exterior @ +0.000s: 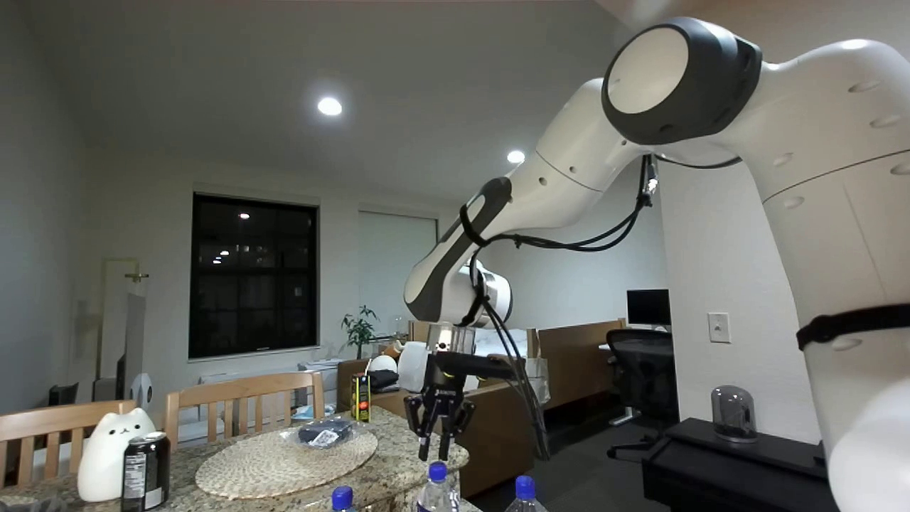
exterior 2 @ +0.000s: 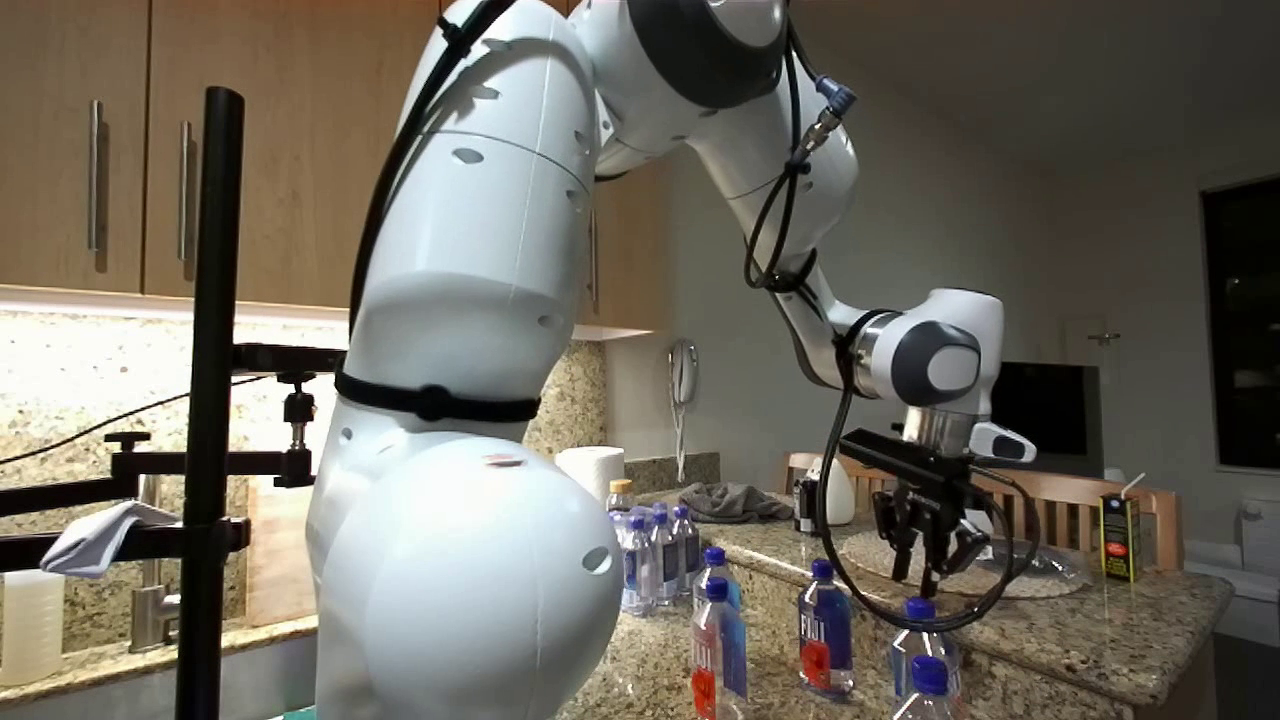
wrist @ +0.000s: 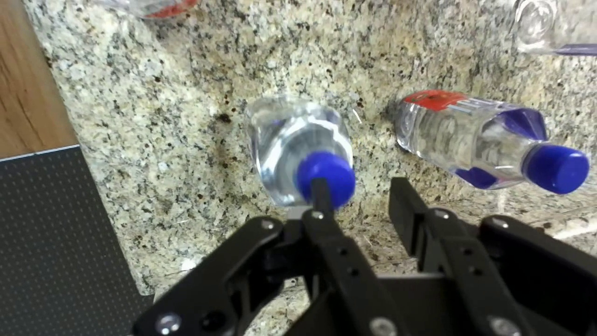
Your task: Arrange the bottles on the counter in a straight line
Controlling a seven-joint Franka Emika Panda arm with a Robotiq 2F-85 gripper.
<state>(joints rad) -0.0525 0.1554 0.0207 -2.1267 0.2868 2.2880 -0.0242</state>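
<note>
My gripper (wrist: 360, 186) is open above the counter (wrist: 186, 140), its fingers apart with nothing between them. In the wrist view the left finger (wrist: 321, 196) overlaps the blue cap of a clear bottle (wrist: 289, 135); whether they touch I cannot tell. To its right stands another bottle (wrist: 466, 135), and parts of two more show along the top edge. In an exterior view the gripper (exterior 2: 915, 575) hangs just over an upright capped bottle (exterior 2: 905, 655). Near it are further upright bottles, among them one (exterior 2: 826, 630) with a red label and another (exterior 2: 718, 650).
A round woven mat (exterior: 284, 466) holds a plastic-wrapped package (exterior: 324, 432). A black can (exterior: 146, 469), a white cat figure (exterior: 106, 455) and a carton (exterior: 360, 398) stand around it. Several more bottles (exterior 2: 665, 555) cluster farther back. The counter ends at the left in the wrist view.
</note>
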